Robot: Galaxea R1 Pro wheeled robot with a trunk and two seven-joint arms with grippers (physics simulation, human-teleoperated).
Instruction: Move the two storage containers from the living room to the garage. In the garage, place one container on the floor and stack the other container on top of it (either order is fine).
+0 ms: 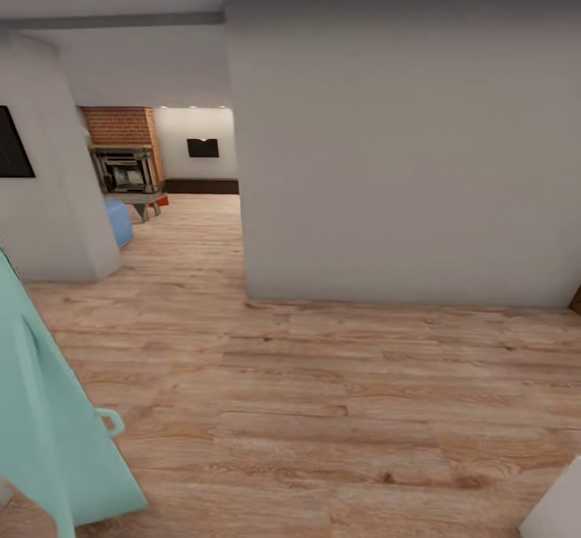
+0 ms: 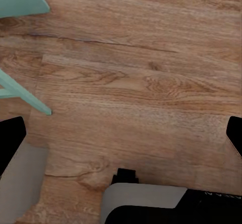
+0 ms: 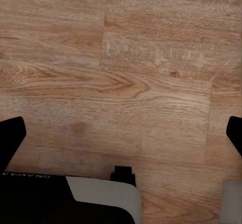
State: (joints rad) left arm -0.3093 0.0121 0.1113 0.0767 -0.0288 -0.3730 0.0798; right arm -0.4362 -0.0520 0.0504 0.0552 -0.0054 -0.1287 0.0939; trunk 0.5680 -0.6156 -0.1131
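Left gripper: seen from the left wrist camera, its two black fingertips sit at opposite edges of the picture, spread wide, with bare plank floor between them and nothing held.
Right gripper: the right wrist camera shows the same stance, black fingertips far apart over wood, nothing between them.
Robot base: a pale grey and black part shows below the left gripper; a like part shows under the right.
Mint-green object: a pale turquoise piece with a small looped handle stands close at the left of the head view; the left wrist view catches its corner and a thin leg.
Wood plank floor: light planks run across the near ground and on through an opening at the left.
White wall: a broad blank block stands ahead, shutting off the right of the head view.
Living room: far off through the opening, a brick fireplace, a grey low table and a blue seat.
Storage container: a small red-orange patch shows on the floor just beside the table; too small to tell its long axis, its facing or any contents.
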